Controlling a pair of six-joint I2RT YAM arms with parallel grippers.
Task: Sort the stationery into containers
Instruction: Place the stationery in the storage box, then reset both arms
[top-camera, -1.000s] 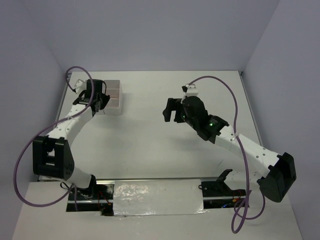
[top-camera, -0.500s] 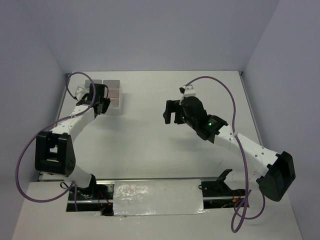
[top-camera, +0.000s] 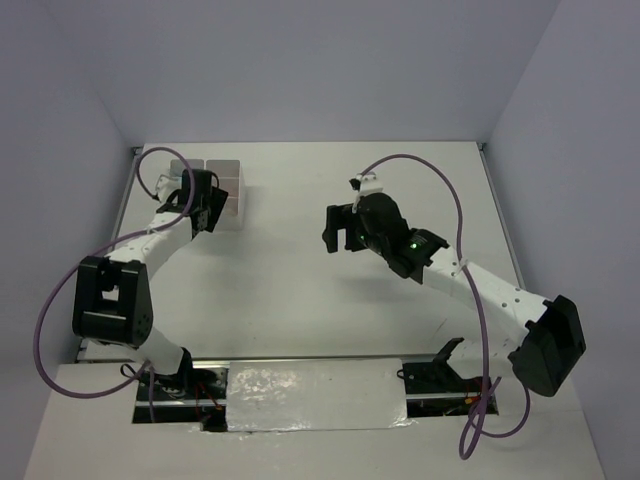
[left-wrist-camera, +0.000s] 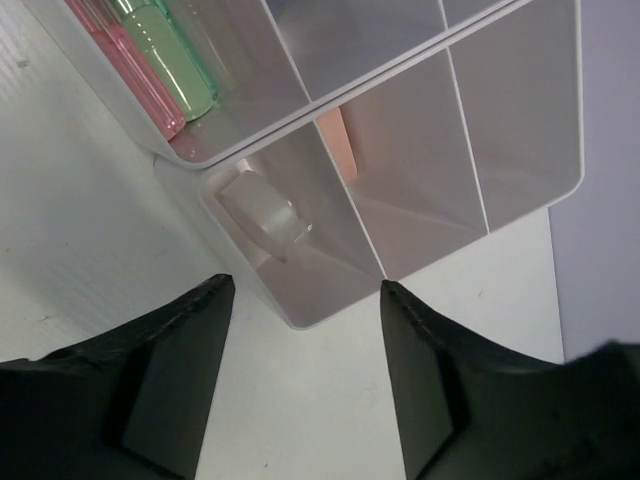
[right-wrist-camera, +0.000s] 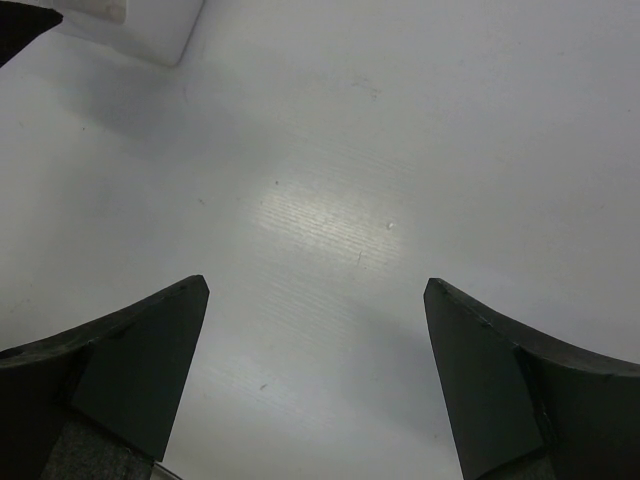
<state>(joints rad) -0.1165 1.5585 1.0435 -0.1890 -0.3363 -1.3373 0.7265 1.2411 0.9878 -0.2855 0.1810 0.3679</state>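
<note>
The white divided box (top-camera: 230, 192) stands at the far left of the table. In the left wrist view its compartments (left-wrist-camera: 520, 120) hold a pink highlighter (left-wrist-camera: 130, 72), a green highlighter (left-wrist-camera: 178, 55), a clear tape ring (left-wrist-camera: 262, 210) and a tan block (left-wrist-camera: 333, 140). My left gripper (top-camera: 210, 210) is open and empty, hovering right at the box's near corner (left-wrist-camera: 305, 285). My right gripper (top-camera: 338, 232) is open and empty above bare table at mid-table (right-wrist-camera: 315, 285). No loose stationery shows on the table.
A corner of the white box (right-wrist-camera: 150, 25) shows at the top left of the right wrist view. Grey walls close the table on the left, back and right. A silver taped strip (top-camera: 315, 395) lies at the near edge between the arm bases.
My left arm has come down slightly over the box. My right gripper has drifted slightly lower. My left gripper has opened wider, and the right stays open.
</note>
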